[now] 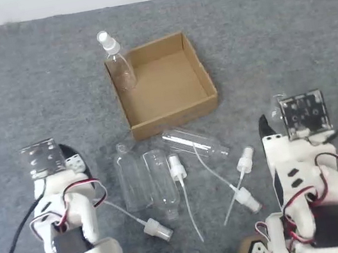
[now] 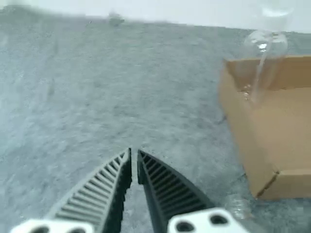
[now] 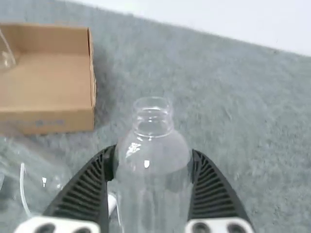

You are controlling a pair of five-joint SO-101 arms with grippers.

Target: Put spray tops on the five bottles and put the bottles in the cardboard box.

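We had the grey carpeted table [image 1: 282,29] before us, with the open cardboard box [image 1: 173,114] toward its far middle. One capped bottle [image 1: 118,63] stood inside it, in the far corner on the left arm's side. We judged one bottle of five finished and the second now in hand. The right gripper [image 3: 152,160] sat near its own base, its fingers pressed against both sides of a clear uncapped bottle [image 3: 153,131]. It held that bottle off the carpet with the open neck pointing away from the wrist. The left gripper [image 2: 134,167] hung over bare carpet well to the side of the box, its fingers pressed together on nothing. Three more uncapped bottles lay on the carpet in front of the box. Two lay side by side [image 1: 130,175] [image 1: 160,180], and a third [image 1: 194,142] lay slantwise just beside the box's front wall. Four loose spray tops were scattered among and below them, each trailing a thin dip tube: one [image 1: 177,167] rested against the middle bottle, two [image 1: 245,160] [image 1: 247,199] lay nearer the right arm, and one [image 1: 157,228] lay nearest the left arm. The next move, we thought, called for the left gripper to open and pinch a spray top by its head. It would then have to thread the slender tube into the held bottle's neck, which leaves little room for misalignment.
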